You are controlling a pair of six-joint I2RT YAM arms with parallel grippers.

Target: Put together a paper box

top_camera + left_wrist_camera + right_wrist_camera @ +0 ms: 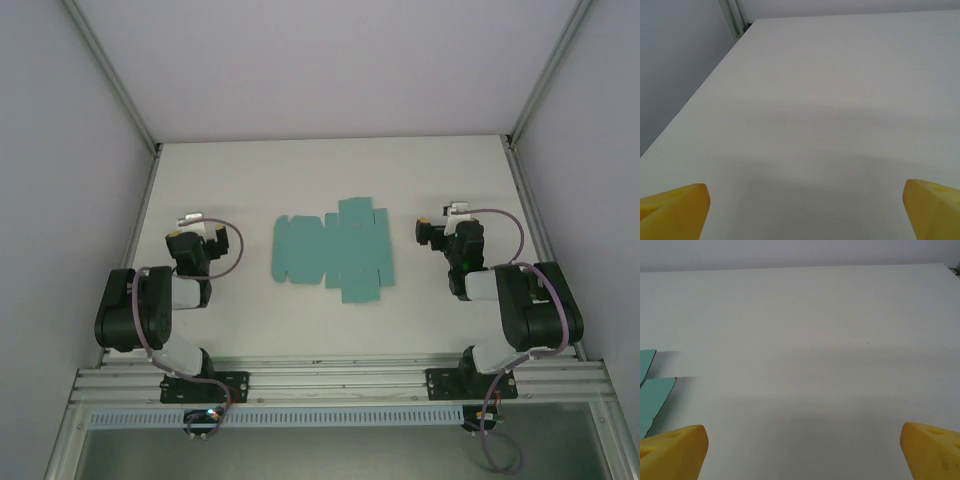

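The paper box [333, 250] lies in the middle of the white table as a flat teal-green die-cut sheet with flaps at its edges. Two of its flap corners [652, 390] show at the left edge of the right wrist view. My left gripper [193, 222] rests to the left of the sheet, apart from it, and its yellow fingertips [675, 210] stand wide open over bare table. On the other side of the sheet sits my right gripper [452, 215], likewise open, with nothing between its yellow fingertips [675, 450].
Grey walls close in the table [330, 170] on the left, back and right. An aluminium rail [340, 380] runs along the near edge where both arm bases are bolted. A metal corner post [735, 20] stands at the far left.
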